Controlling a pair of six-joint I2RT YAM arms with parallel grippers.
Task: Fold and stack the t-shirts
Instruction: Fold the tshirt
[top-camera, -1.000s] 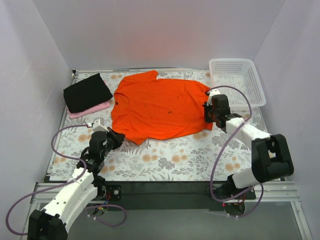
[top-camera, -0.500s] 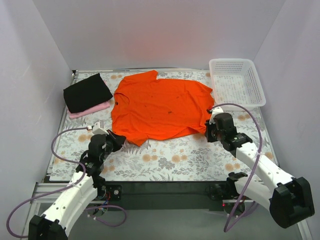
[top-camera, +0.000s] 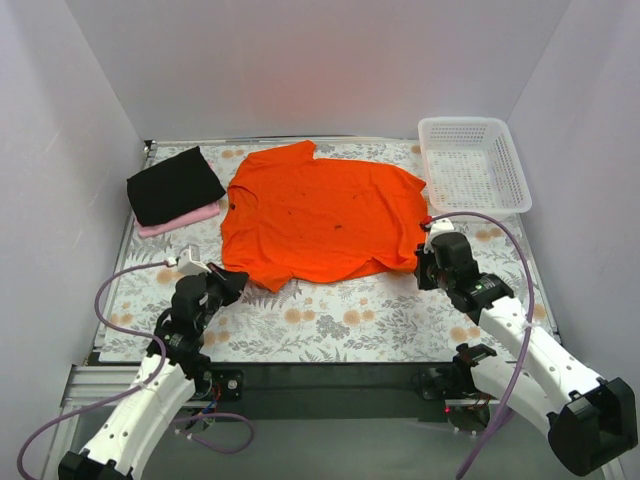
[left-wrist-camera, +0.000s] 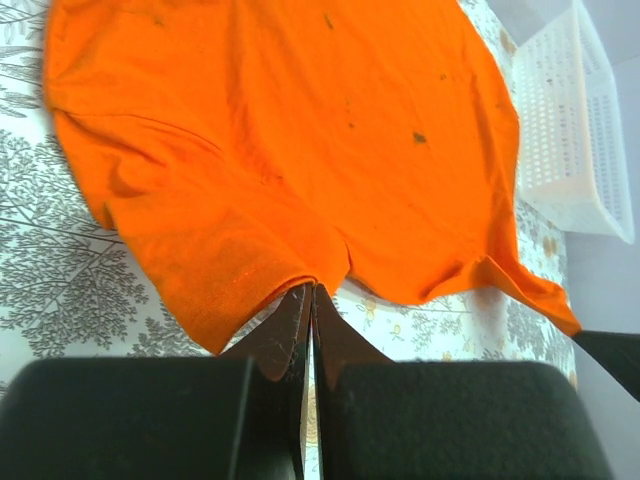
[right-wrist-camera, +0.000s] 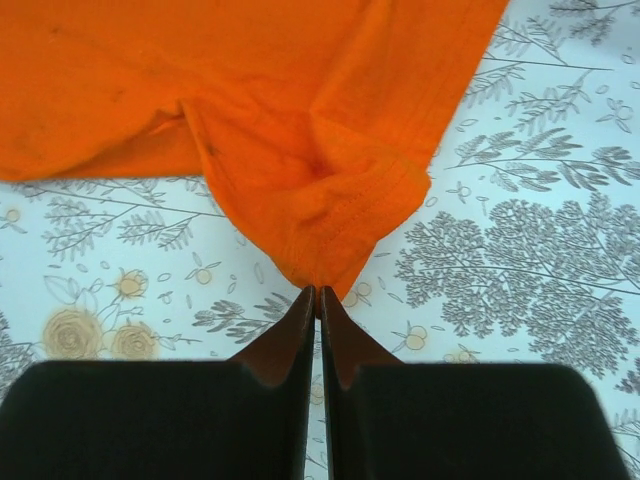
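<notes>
Orange t-shirt (top-camera: 315, 215) lies spread flat, left tool (left-wrist-camera: 312, 291) and right tool (right-wrist-camera: 318, 293) each clamped on a near corner.

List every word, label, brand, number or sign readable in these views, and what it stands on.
None to read. The plain bright orange cloth t-shirt shows only dark specks; the folded black cloth t-shirt, the pale pink t-shirt under it, the white plastic mesh basket and the flowered table cover bear no lettering.
</notes>
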